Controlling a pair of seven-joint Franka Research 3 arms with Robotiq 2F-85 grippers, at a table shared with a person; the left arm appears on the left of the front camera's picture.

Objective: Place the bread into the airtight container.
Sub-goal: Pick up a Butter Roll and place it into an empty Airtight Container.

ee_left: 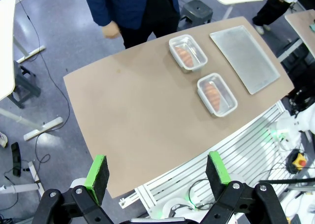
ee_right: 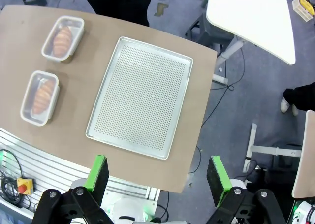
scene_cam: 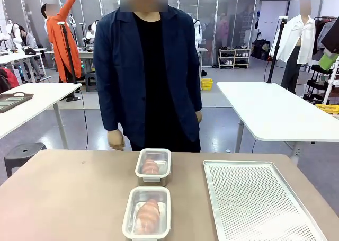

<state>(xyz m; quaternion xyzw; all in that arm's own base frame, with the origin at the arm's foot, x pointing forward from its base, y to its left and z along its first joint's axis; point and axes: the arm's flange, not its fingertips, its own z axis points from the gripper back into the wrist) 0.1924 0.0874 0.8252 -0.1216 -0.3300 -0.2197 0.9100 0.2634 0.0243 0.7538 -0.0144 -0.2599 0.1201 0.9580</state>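
My left tool (ee_left: 157, 177) and right tool (ee_right: 157, 178) hung with fingers apart, high above the table (ee_left: 133, 111); bread (ee_left: 212, 93) sat in both containers (ee_left: 216, 94) far below.

Two clear lidless rectangular containers sit mid-counter, one behind the other: the near container (scene_cam: 147, 213) and the far container (scene_cam: 153, 166) each hold a golden-brown bread roll (scene_cam: 148, 215).

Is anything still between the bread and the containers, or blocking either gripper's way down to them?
Nothing visible does. A bread roll already lies in the near container, another roll in the far container. Both grippers hang open high above the table.
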